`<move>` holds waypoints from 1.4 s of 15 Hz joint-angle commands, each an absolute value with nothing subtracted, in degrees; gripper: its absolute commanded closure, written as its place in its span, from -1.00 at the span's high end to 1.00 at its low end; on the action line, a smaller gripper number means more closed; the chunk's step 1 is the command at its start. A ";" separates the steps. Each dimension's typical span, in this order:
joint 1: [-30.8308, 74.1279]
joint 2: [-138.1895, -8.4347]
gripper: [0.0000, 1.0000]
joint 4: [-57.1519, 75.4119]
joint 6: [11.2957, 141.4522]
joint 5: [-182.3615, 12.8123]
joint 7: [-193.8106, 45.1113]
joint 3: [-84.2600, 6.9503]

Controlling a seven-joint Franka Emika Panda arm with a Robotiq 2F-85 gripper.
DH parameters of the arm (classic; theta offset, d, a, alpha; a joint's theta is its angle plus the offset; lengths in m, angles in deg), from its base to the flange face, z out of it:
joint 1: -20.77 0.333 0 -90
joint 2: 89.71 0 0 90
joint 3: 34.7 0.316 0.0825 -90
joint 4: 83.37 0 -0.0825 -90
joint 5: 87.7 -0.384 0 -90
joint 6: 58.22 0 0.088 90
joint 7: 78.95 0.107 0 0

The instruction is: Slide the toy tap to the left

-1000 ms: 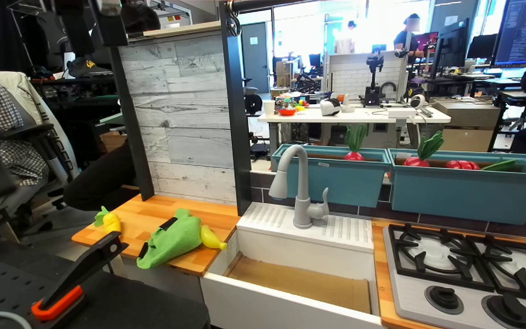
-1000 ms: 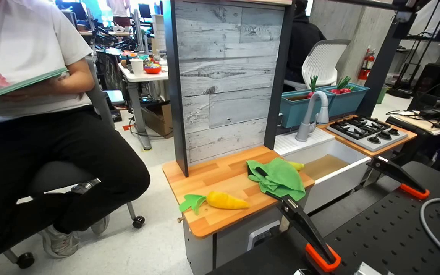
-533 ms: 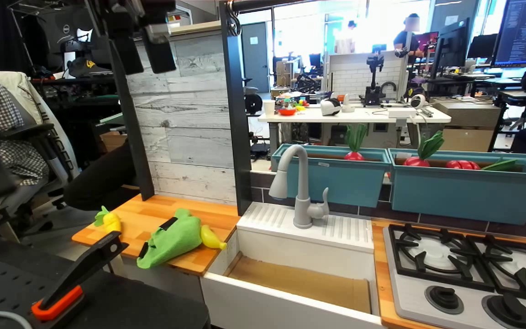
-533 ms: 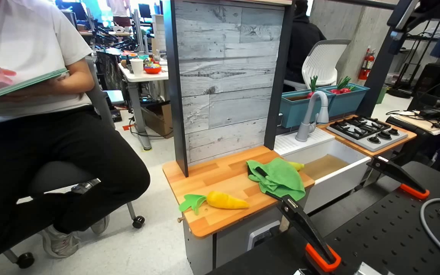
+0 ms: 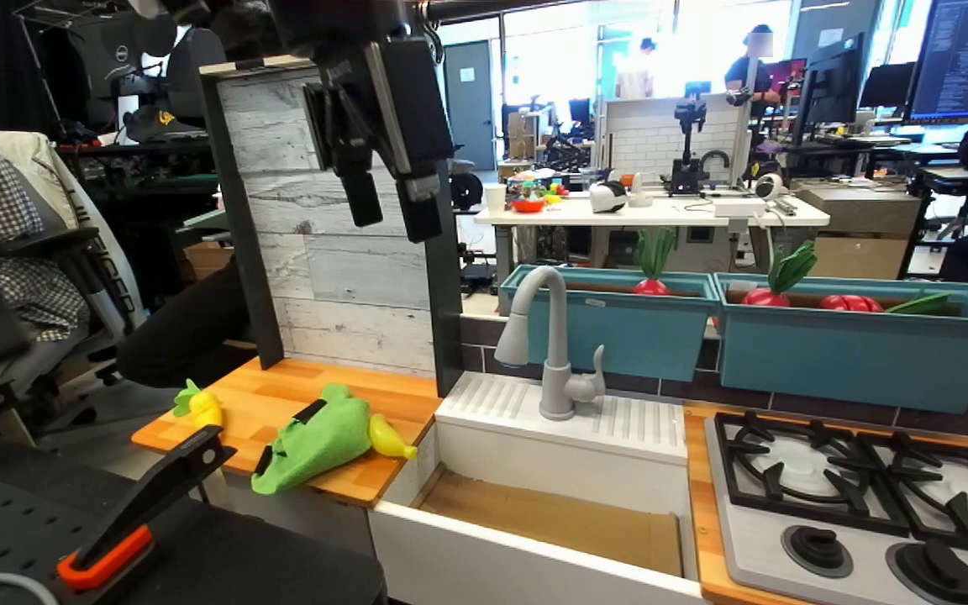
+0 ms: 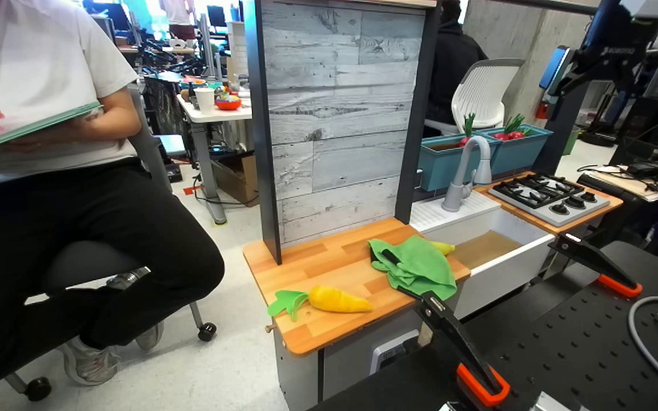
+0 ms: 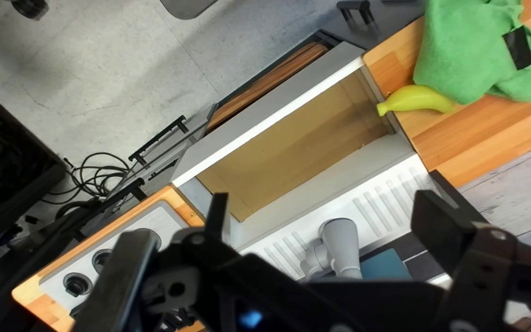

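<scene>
The light-grey toy tap (image 5: 558,336) stands upright on the white ribbed ledge behind the sink (image 5: 526,550). Its arched spout hangs towards the left and front in this exterior view. The tap also shows in an exterior view (image 6: 461,177). My gripper (image 5: 391,207) is in the air above and to the left of the tap, apart from it. In the wrist view my gripper (image 7: 323,198) has its jaws wide apart with nothing held. The tap's spout (image 7: 342,244) shows between and beyond the fingers; my gripper hides part of the tap there.
A grey wood panel (image 5: 341,252) with a dark post (image 5: 438,252) stands left of the tap. Blue planters (image 5: 618,336) stand behind it. A green cloth (image 5: 324,445), banana (image 5: 387,437) and carrot (image 5: 205,409) lie on the left counter. A stove (image 5: 803,462) is on the right.
My gripper has come down and to the right from the upper left of an exterior view, closer to the tap. The tap has not moved.
</scene>
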State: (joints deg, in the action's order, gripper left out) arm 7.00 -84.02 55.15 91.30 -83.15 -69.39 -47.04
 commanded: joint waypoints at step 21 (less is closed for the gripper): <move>6.43 -48.73 1.00 22.96 96.24 -94.59 -68.67 -43.48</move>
State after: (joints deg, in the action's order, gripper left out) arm 7.38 -51.02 25.61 94.78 -92.62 -66.63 -44.69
